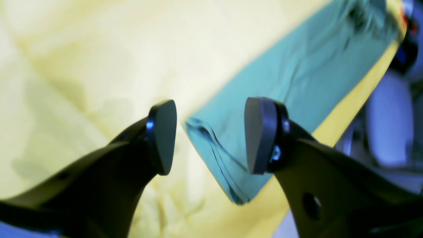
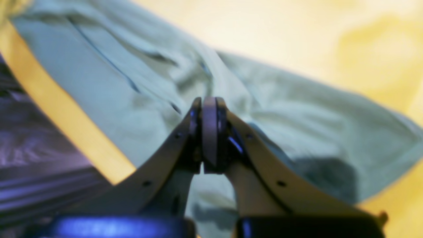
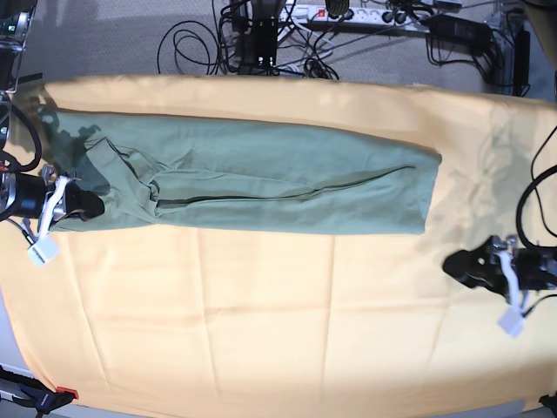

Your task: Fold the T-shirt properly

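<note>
The sage-green T-shirt (image 3: 261, 187) lies folded lengthwise into a long strip across the yellow-orange cloth (image 3: 261, 313). My right gripper (image 3: 83, 205) is at the shirt's left end, where the fabric is bunched. In the right wrist view it (image 2: 210, 132) is shut, and wrinkles of the shirt (image 2: 297, 122) run to its tips. My left gripper (image 3: 461, 266) is held above the cloth, below and right of the shirt's right end. In the left wrist view it (image 1: 211, 137) is open and empty, with the layered corner of the shirt (image 1: 281, 82) just beyond its pads (image 1: 162, 137).
Cables (image 3: 261, 35) and a power strip (image 3: 348, 13) lie on the floor beyond the table's far edge. The table's far edge shows in the left wrist view (image 1: 347, 109). The yellow-orange cloth has wrinkles at the right (image 3: 496, 148).
</note>
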Controlling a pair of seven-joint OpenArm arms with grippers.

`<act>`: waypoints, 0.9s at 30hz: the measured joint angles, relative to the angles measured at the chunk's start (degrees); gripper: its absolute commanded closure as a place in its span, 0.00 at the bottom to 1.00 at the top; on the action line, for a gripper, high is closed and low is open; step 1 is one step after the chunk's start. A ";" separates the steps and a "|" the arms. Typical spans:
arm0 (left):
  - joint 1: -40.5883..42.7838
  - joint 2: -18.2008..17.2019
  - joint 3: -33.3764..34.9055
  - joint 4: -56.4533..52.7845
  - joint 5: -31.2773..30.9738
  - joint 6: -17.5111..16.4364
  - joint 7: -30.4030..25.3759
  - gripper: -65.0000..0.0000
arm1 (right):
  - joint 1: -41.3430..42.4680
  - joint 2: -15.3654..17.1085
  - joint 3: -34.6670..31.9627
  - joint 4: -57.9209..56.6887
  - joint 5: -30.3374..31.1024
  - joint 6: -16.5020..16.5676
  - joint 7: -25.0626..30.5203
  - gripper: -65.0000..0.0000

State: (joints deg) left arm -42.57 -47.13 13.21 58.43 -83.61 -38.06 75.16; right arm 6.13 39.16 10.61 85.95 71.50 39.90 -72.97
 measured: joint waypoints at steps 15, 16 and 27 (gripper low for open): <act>17.20 -1.81 -22.10 -1.33 0.87 0.52 0.57 0.47 | -4.66 -6.95 0.15 -0.09 -23.50 0.02 8.63 1.00; 18.43 -1.86 -22.97 -1.44 0.92 0.50 0.61 0.47 | -5.86 -7.63 0.13 -0.20 -26.47 -0.04 9.97 1.00; 29.22 -1.03 -25.55 -1.46 0.55 0.52 -0.33 0.47 | -9.88 -7.91 0.37 0.02 -31.47 -3.87 17.29 1.00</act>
State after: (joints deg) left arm -13.34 -48.16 -12.34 56.97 -83.07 -37.54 74.83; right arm -3.75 31.24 10.98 85.97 40.03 36.03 -55.68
